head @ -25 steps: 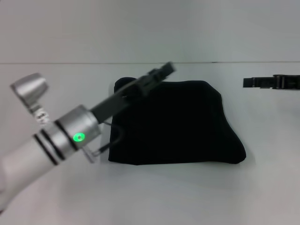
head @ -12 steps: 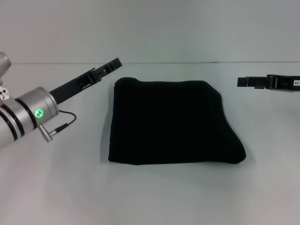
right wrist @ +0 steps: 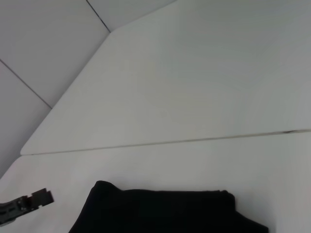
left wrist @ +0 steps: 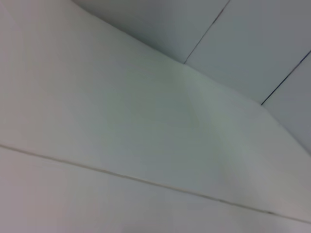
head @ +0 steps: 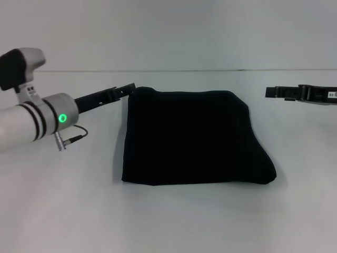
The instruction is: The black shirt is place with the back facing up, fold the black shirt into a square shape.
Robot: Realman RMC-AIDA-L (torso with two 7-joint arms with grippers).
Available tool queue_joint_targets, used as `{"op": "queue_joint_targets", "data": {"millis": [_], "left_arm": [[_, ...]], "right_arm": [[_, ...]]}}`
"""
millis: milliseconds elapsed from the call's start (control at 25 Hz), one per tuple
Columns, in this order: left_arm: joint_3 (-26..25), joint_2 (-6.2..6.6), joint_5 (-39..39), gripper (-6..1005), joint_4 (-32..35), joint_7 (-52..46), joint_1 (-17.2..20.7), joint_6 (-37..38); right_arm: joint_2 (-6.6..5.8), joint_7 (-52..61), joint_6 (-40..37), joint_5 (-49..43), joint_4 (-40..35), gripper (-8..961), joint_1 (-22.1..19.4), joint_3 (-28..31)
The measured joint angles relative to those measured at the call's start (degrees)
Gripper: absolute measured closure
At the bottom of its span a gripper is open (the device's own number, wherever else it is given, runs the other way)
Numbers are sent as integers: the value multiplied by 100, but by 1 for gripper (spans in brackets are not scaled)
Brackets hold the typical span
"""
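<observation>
Folded black shirt (head: pixel 195 138) lies at the table's (head: pixel 174 221) centre, a compact, roughly square bundle; folding looks done.
Left gripper (head: pixel 124 90) hovers at its far-left corner, right gripper (head: pixel 271 93) well right (I cannot tell either's jaw state); neither holds it.

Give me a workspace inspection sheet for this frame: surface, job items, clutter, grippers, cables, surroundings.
Surface: white table, one seam line across the far side.
Job's things: black shirt folded into a rough square, lying flat at centre.
Clutter: nothing seen.
Grippers: left gripper at the shirt's far left corner, gripping nothing; right gripper off to the shirt's right, apart from it.
Cables: thin cable looping from the left wrist.
Surroundings: plain pale wall.
</observation>
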Motion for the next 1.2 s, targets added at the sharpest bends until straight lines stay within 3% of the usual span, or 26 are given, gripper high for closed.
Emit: {"op": "queue_joint_targets", "data": {"millis": [160,280,520,800,1200], "left_arm": [[278,-26,32,179,-67,-3,-132,-227],[427,-32,35,179,100,19,-134,115],[911,130,210,178,865,280,60,1904],[980,289,787,178,1488,637,143,3493],[1391,211,1276,178,1690,1008,107,3396]], "right_arm": [[11,-111,-66,0,0,115,7,-22],[17,-440,-216,-1,-6,115,9,-23],[68,-1613,-590,-5,-56,115,59,-28],[152,-2189,-826,-25,-106,117,228,-251],[198,-1803,-754,-49,-511,110,320,-863]]}}
